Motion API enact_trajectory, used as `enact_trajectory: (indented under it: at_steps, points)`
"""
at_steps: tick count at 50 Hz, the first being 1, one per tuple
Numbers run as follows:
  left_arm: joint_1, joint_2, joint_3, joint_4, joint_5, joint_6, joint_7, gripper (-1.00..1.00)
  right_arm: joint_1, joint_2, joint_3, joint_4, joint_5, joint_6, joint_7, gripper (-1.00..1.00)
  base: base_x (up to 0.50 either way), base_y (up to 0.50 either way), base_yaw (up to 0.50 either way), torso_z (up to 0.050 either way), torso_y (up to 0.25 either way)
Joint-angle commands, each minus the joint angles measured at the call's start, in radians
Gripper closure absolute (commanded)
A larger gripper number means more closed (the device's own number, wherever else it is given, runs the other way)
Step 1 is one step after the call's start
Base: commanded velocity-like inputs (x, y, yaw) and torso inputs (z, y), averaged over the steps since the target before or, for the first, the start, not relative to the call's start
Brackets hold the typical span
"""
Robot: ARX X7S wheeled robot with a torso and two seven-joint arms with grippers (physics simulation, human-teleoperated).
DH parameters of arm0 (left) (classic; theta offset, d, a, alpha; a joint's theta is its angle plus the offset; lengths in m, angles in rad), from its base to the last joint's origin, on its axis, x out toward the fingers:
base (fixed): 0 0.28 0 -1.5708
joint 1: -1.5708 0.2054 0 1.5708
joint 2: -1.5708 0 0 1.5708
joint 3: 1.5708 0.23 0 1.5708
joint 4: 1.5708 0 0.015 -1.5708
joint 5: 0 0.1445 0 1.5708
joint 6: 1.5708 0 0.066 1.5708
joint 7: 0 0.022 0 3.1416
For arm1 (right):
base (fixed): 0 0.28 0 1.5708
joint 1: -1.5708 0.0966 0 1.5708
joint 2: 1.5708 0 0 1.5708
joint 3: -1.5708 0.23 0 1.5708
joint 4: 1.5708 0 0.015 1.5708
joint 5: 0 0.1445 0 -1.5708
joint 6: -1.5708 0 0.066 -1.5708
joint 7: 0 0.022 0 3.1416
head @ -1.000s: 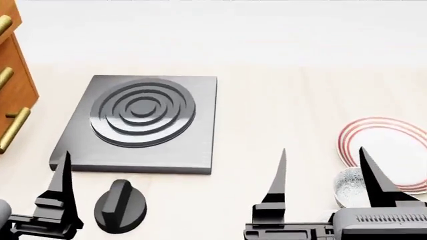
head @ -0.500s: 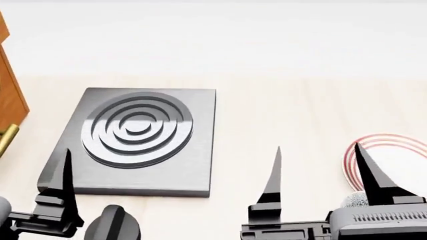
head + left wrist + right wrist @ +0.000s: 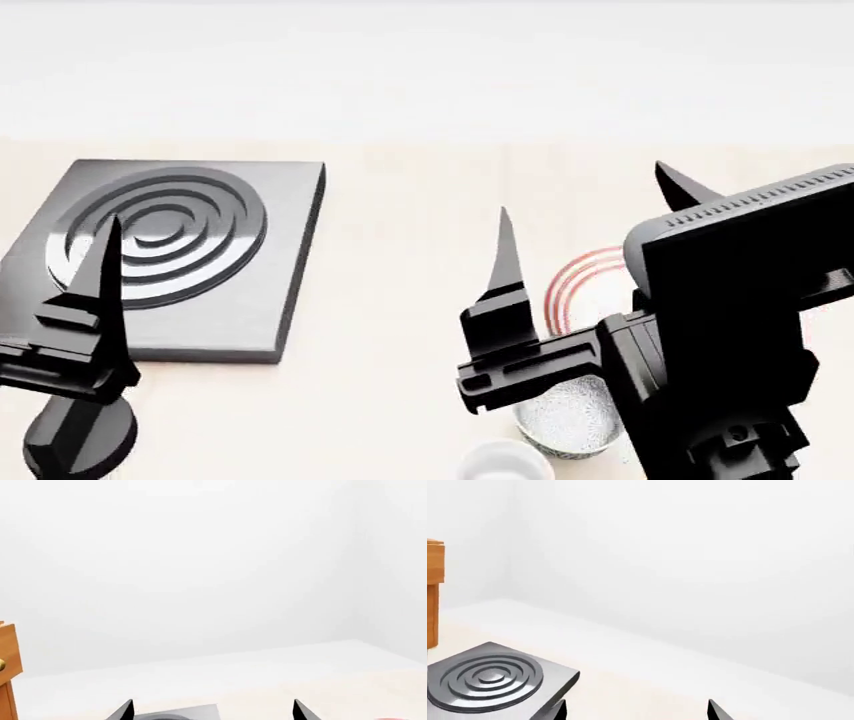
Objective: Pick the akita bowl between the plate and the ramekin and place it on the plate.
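The akita bowl (image 3: pixel 571 422), speckled grey and white, sits near the head view's lower edge, partly behind my right arm. The plain white ramekin (image 3: pixel 499 464) is just in front of it, cut off by the frame edge. Beyond the bowl, the red-ringed plate (image 3: pixel 582 284) shows only in part behind my right gripper (image 3: pixel 594 228). That gripper is open and empty, raised above the bowl and plate. The right wrist view shows neither bowl nor plate. My left gripper (image 3: pixel 213 711) is open and empty, with one finger (image 3: pixel 104 290) over the stove plate's near side.
A grey square stove plate with raised rings (image 3: pixel 167 250) lies at the left on the pale counter, also in the right wrist view (image 3: pixel 487 682). A black knob (image 3: pixel 78 436) stands in front of it. A wooden cabinet (image 3: pixel 432 595) flanks the far left.
The head view has swung right, so the stove plate slid left. My right arm has risen and now covers much of the plate. The ramekin has come into view.
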Motion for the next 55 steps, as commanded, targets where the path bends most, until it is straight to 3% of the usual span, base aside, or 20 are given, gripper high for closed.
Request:
enact_trajectory:
  at_steps: [1, 26, 32, 37, 55]
  points:
    - [-0.026, -0.015, -0.012, 0.018, -0.020, -0.048, -0.016, -1.00, 0.072, 0.012, 0.026, -0.022, 0.047, 0.121, -0.008, -1.00, -0.14, -0.50, 0.00, 0.000, 0.000]
    - [-0.015, -0.032, -0.008, 0.008, -0.017, -0.024, -0.025, -1.00, 0.059, 0.037, -0.013, 0.010, 0.083, 0.082, 0.020, -1.00, -0.14, -0.50, 0.00, 0.000, 0.000]
    - [-0.010, -0.035, -0.003, 0.002, -0.016, -0.016, -0.026, -1.00, 0.041, 0.066, -0.075, 0.011, 0.058, 0.047, 0.061, -1.00, -0.01, -0.05, 0.00, 0.000, 0.000]
    - [-0.009, -0.037, -0.003, 0.001, -0.018, -0.014, -0.028, -1.00, 0.048, 0.041, -0.023, 0.012, 0.086, 0.041, 0.033, -1.00, 0.02, 0.00, 0.00, 0.000, 0.000]
    - [-0.012, -0.044, 0.000, -0.009, -0.020, -0.007, -0.037, -1.00, 0.061, 0.047, -0.031, 0.028, 0.122, 0.035, 0.019, -1.00, 0.50, 0.00, 0.00, 0.000, 0.000]
